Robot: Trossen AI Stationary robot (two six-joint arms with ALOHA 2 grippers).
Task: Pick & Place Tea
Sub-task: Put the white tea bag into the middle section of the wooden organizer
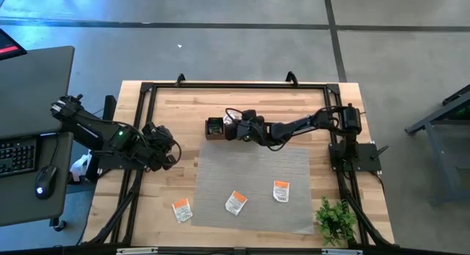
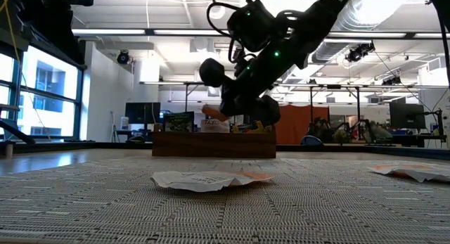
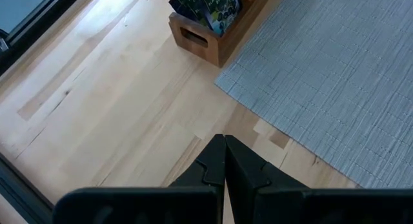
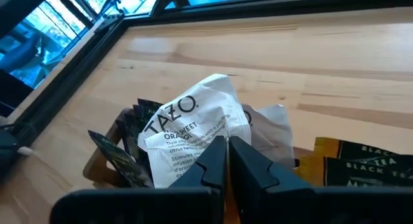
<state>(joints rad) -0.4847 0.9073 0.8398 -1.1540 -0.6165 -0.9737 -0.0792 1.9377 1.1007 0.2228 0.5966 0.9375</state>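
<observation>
The brown wooden box (image 1: 214, 128) stands at the mat's far edge, with black tea sachets (image 4: 132, 153) upright in its compartments. My right gripper (image 4: 226, 150) reaches in from the table's right, over the box, and is shut on a white-and-orange tea sachet (image 4: 187, 127). A second white sachet (image 4: 274, 124) stands behind the first. Two more white-and-orange sachets (image 1: 181, 209) (image 1: 236, 202) (image 1: 281, 190) lie flat on the grey mat (image 1: 253, 167), and a third on the bare wood just left of it. My left gripper (image 3: 224, 150) hangs shut above bare wood at the table's left. My right gripper pinches the white-and-orange sachet by its edge nearest the fingers (image 4: 210, 161), between the two fingertips. The fingers slant down from the table's right side. The sachet stands up in front of them, over the box; whether its lower end rests in a compartment I cannot tell.
A small green plant (image 1: 336, 220) stands at the table's near right corner. A black frame (image 1: 235, 84) runs around the tabletop. In the low view one flat sachet (image 2: 211, 179) lies in front of the box (image 2: 214, 144), and another (image 2: 415, 171) lies to the right.
</observation>
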